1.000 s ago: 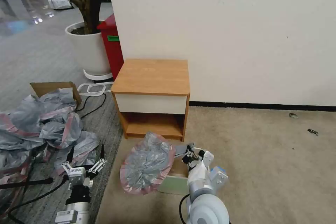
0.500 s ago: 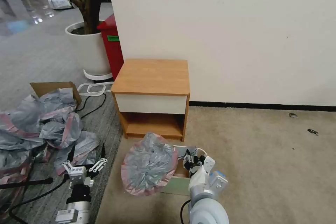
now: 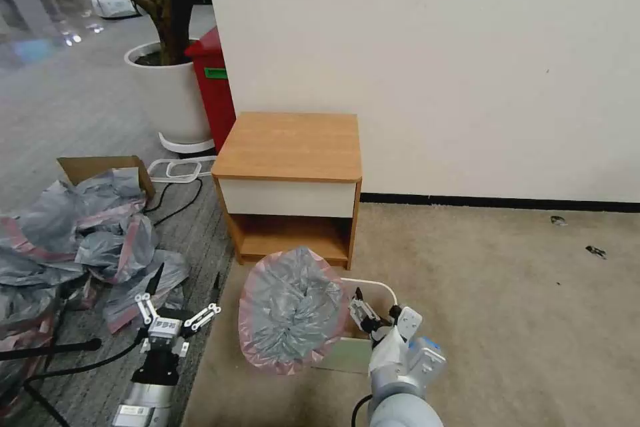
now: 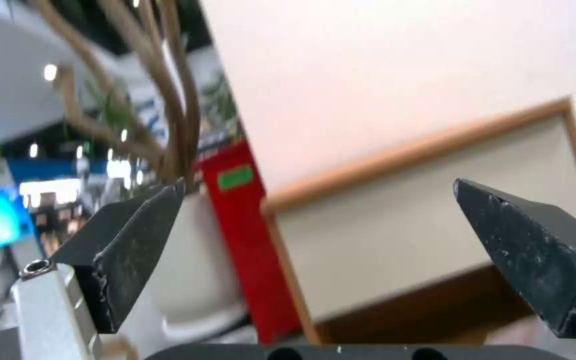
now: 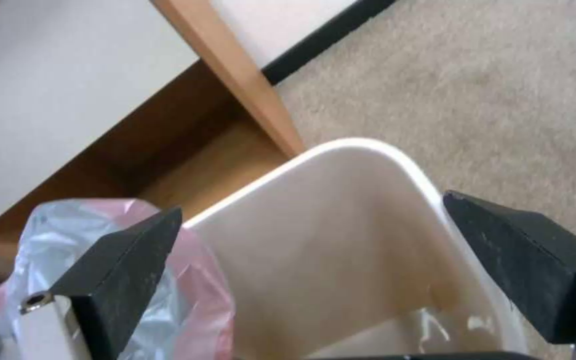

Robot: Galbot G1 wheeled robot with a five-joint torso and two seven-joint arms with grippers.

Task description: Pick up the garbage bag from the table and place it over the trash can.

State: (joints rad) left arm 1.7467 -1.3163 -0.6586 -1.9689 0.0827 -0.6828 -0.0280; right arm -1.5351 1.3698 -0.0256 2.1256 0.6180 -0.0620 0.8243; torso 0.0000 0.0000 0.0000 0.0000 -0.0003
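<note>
Bag hung on one side of the bin, held by neither gripper

The garbage bag (image 3: 291, 310) clung to the trash can's (image 3: 373, 287) left rim, bulging outward with the mouth uncovered; unsecured, it could slide onto the carpet. The right gripper (image 3: 363, 312) hovered over the opening, jaws spread and empty; the left gripper (image 3: 177, 307) hung wide open beside the heap of spare bags (image 3: 80, 233), the counter (image 3: 290, 147) standing behind.

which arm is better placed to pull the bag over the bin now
Likely the right: right gripper hangs open just above the trash can, beside the garbage bag draped on its side. The left gripper, also open, sits farther off over the grey carpet.
</note>
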